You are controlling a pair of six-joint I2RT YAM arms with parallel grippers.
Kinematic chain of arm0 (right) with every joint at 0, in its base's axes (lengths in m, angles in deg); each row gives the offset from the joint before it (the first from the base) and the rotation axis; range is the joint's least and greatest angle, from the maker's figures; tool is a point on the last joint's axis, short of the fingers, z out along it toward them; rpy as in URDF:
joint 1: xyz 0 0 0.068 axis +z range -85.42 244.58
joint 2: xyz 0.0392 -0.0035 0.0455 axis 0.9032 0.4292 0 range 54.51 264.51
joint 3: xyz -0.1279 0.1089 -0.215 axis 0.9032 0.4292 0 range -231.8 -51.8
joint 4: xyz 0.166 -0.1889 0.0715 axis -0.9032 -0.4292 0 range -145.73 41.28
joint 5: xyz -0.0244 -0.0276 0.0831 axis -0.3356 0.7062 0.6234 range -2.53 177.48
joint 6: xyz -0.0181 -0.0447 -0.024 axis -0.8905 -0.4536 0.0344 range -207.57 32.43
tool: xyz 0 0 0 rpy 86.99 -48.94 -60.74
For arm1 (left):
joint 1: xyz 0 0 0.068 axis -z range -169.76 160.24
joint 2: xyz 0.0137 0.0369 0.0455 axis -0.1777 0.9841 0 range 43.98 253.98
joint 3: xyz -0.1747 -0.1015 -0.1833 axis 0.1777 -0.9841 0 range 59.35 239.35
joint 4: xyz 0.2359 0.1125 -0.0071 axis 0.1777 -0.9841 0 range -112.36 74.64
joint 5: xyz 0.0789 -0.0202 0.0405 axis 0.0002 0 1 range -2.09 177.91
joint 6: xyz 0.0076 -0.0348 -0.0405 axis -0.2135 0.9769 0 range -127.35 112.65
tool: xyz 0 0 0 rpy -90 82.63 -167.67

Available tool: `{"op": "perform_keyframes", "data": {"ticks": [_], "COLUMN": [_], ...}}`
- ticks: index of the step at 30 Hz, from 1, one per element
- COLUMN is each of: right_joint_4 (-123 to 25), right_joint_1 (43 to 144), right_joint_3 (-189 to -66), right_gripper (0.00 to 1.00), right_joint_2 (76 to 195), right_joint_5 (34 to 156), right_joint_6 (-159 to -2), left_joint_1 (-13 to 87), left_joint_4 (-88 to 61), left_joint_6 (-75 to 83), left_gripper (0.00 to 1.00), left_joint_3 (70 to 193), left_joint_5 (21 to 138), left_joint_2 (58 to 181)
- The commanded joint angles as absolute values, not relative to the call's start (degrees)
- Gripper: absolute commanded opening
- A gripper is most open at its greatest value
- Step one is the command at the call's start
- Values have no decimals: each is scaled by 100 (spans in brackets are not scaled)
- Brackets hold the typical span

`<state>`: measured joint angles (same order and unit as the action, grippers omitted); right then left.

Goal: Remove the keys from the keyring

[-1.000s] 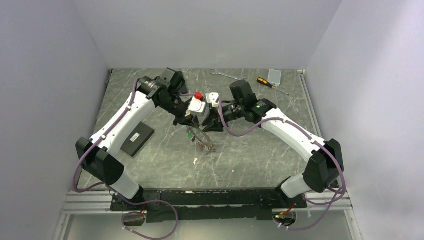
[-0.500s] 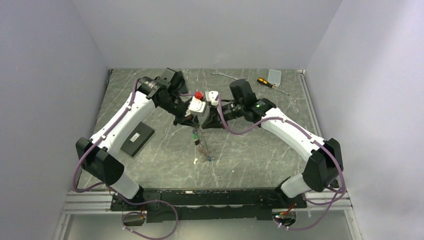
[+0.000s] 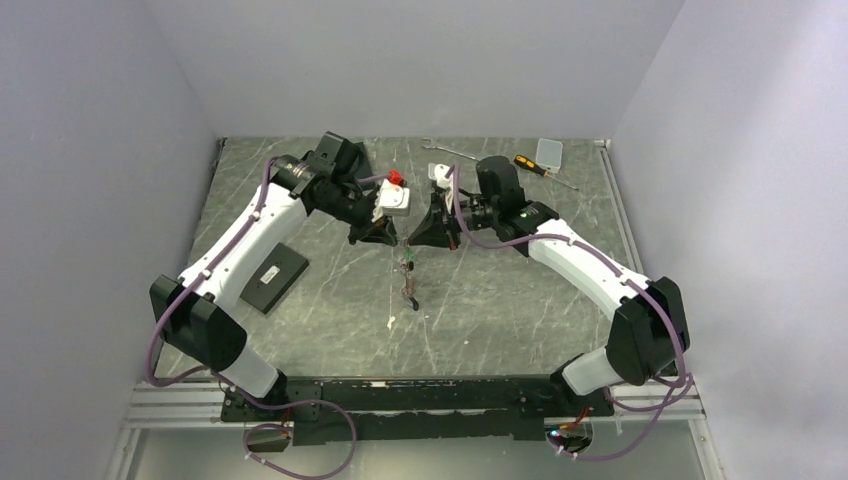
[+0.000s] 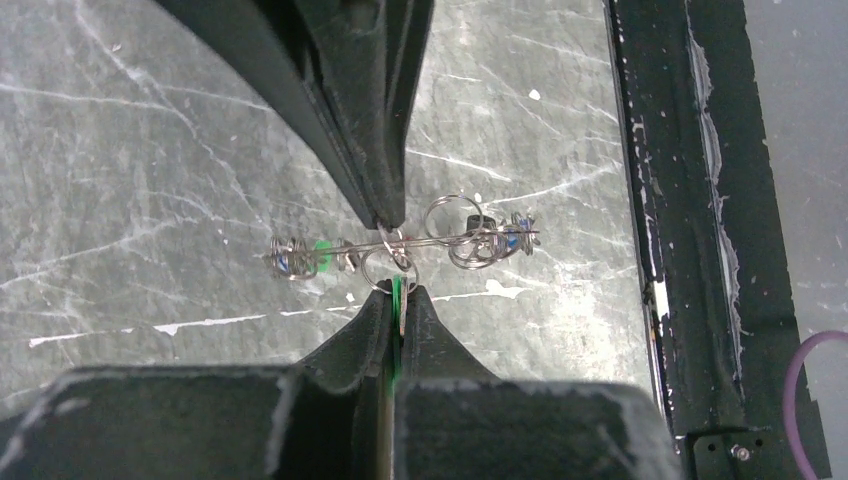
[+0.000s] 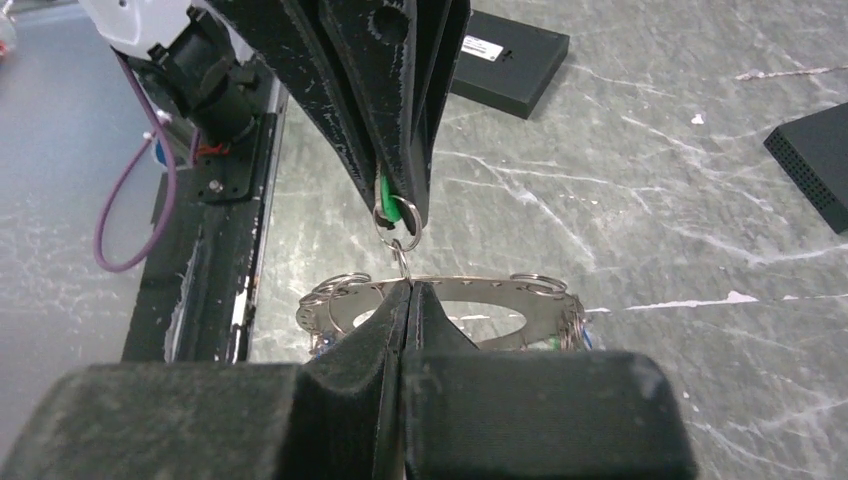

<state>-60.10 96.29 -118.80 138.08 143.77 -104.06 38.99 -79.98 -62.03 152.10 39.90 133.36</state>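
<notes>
Counter [image 3: 500,300]: grey marble, spread under both arms.
Left jaws: closed tight on the green-tagged key [image 5: 385,205].
Right jaws: closed tight on the keyring [image 5: 480,285].
Keyring: held above the counter; other keys [image 4: 300,258] are hung on it.

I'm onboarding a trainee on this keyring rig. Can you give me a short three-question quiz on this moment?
1. True or false: both grippers are open.
2. The key tag pinched by the left gripper is: A) red B) green C) white.
3. Fill in: the right gripper is shut on the ____.
Key: 1 false; 2 B; 3 keyring.
</notes>
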Motion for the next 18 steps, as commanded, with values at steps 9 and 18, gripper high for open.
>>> {"op": "perform_keyframes", "data": {"ticks": [9,18], "right_joint_4": [-4193,-4073], "right_joint_1": [9437,9437], "right_joint_3": [-11565,-11568], "right_gripper": [0,0], "right_joint_2": [13591,13616], "right_joint_5": [14952,14891], "right_joint_6": [-8922,-8766], "left_joint_1": [3652,3652], "left_joint_4": [-7424,-7389], "left_joint_6": [-5527,-5525], "left_gripper": [0,0], "left_joint_3": [14908,14747], "left_joint_5": [3783,3635], "left_joint_2": [12967,12989]}}
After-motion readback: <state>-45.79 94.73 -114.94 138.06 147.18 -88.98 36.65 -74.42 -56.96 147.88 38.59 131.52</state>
